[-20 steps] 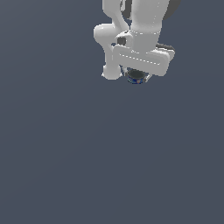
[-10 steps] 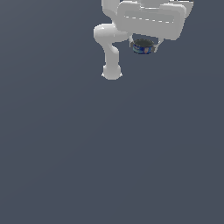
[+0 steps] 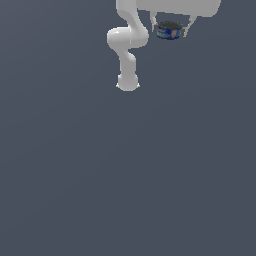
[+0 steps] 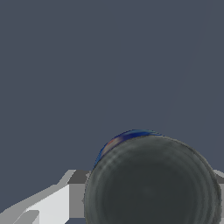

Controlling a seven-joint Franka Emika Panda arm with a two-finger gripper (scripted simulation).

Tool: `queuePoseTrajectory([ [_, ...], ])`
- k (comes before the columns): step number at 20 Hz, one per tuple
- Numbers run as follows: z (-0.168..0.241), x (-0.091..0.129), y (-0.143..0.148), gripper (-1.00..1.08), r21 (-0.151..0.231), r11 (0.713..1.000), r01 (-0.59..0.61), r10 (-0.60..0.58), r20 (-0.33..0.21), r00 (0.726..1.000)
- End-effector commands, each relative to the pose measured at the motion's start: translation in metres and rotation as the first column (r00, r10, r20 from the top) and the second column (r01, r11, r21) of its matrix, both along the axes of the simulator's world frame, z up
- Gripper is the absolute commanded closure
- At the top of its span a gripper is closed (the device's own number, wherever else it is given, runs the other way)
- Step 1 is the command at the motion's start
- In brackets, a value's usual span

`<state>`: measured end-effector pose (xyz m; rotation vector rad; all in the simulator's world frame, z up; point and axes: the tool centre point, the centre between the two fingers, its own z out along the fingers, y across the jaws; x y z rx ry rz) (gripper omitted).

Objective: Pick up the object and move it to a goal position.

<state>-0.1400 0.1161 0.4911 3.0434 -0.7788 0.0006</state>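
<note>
- Counter: flat dark grey-blue surface, fills both views.
- Arm: white Panda. Base sits on the counter in the upper middle of the exterior view. Links rise from it and bend toward the exterior view's right, running out of frame at the top edge.
- Hand: white body mostly cut off by the top edge of the exterior view. Two fingers hang down from it, one each side of the can. Closed on the can at a wide spread, matching the can's width. In the wrist view one light finger shows beside the can, touching its side.
- Can: short, round, dark top, blue label band with light marks. Held between the fingers, off the counter, up near the top of the exterior view and to the exterior view's right of the arm's base. Narrower than the hand body above it.
- Wrist view: the can's dark ridged end fills the lower part of the frame, with a sliver of blue band along its far rim. Only bare counter behind it.
</note>
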Motion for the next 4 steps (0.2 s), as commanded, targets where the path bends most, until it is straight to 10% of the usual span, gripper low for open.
queuePoseTrajectory([
  [1, 0.0065, -0.0015, 0.0009, 1.08, 0.000, 1.000, 0.000, 0.000, 0.000, 1.000],
  [4, 0.0087, -0.0020, 0.0012, 1.08, 0.000, 1.000, 0.000, 0.000, 0.000, 1.000],
])
